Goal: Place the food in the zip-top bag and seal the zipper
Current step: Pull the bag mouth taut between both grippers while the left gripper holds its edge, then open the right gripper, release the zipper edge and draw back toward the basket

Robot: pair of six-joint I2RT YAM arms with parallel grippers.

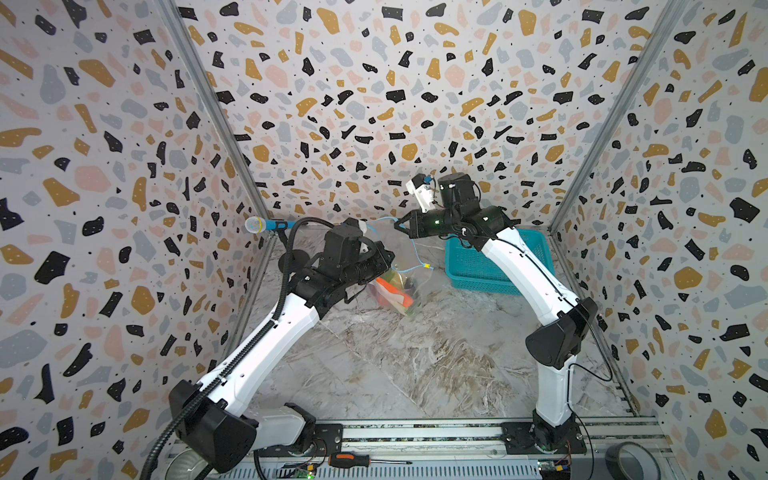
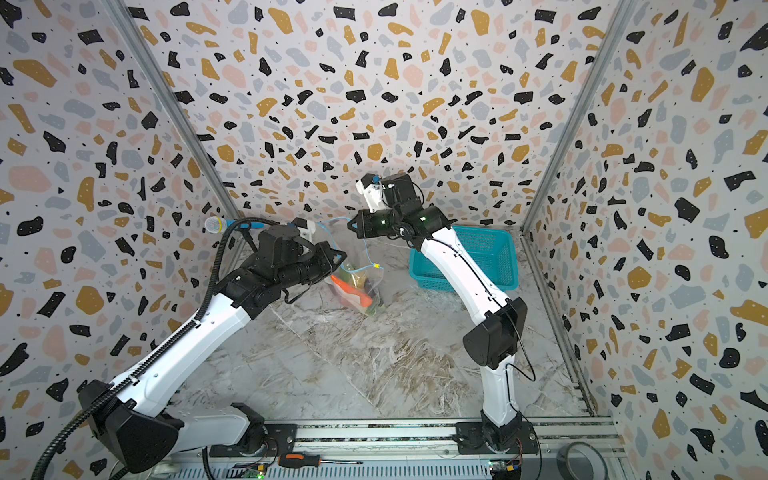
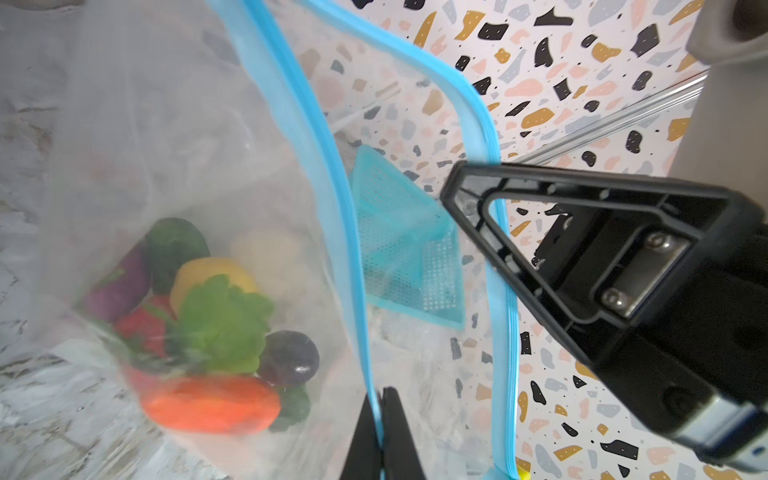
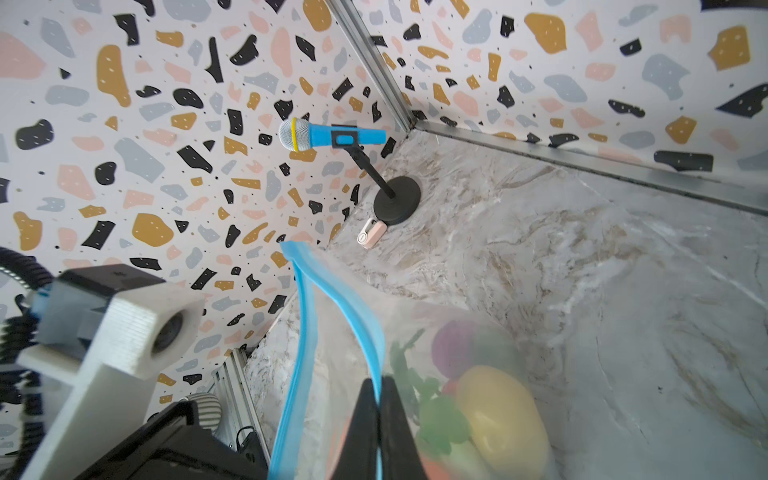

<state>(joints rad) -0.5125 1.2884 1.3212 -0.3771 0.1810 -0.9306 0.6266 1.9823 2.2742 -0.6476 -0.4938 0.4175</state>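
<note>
Two grippers hold the zip-top bag (image 1: 401, 253) up over the far middle of the table (image 1: 415, 365). The left gripper (image 3: 382, 411) is clenched on one lip of the gaping zipper (image 3: 332, 174), and the right gripper (image 4: 380, 399) is clenched on the other. The food (image 3: 216, 324) lies heaped in the bag's bottom. A teal basket (image 1: 469, 266) stands just to its right.

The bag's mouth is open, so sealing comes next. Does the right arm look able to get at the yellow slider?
Probably not yet. The right gripper is shut on the zipper, holding it up. The yellow slider hangs unobstructed farther down the strip, but reaching it means letting go first.
</note>
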